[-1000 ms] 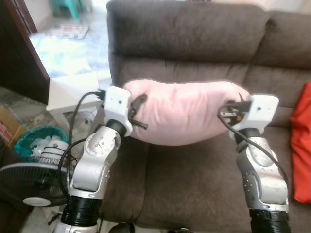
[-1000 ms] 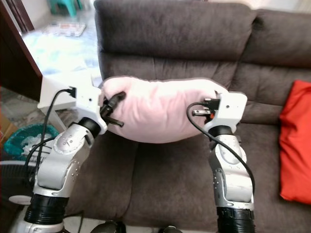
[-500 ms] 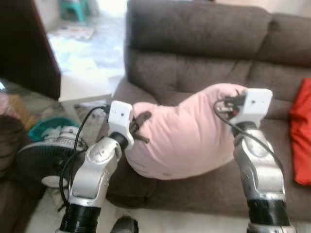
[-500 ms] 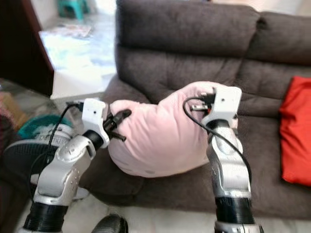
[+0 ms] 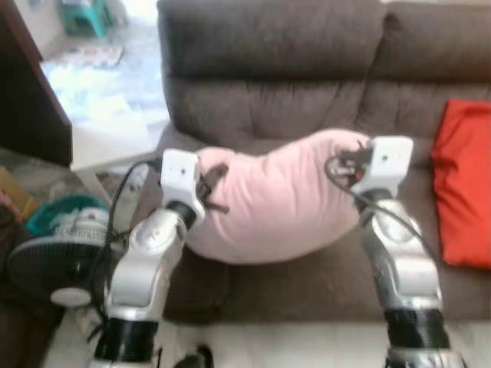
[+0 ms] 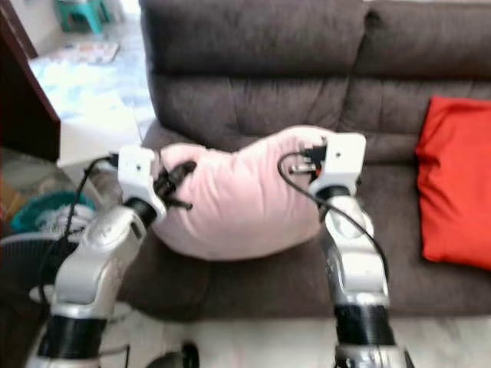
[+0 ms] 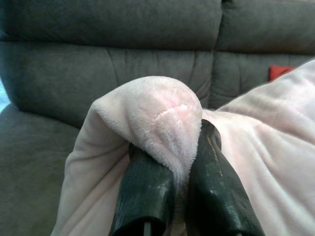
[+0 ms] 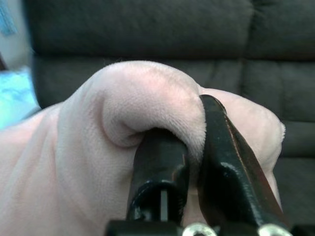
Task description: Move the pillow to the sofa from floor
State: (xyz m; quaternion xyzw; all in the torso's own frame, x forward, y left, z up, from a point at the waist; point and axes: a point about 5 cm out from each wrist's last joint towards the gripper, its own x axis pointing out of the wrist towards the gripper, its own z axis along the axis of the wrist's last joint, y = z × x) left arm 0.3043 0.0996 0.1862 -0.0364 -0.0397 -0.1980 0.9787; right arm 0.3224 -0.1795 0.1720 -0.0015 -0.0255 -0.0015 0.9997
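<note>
the pink pillow [image 5: 280,195] has shifted at about the same height since a second ago: back then both arms held it level in front of the sofa's backrest, and now its belly looks to be resting on the brown sofa [image 5: 268,69] seat cushion, sagging over toward the front edge on the robot's left. half a second ago it hung tilted, the right end high and the left end low and out past the seat edge; now it sits more level and further in. the left gripper [image 7: 170,169] is still clenched on a fold of pink fabric at one end, and the right gripper [image 8: 189,147] is likewise pinched tight on a bunched corner at the other. so the carry looks nearly done, i'd say; what remains is letting go. the camera has shifted too, with more of the red cushion [image 5: 462,184] showing at the right, well apart from the pillow.
</note>
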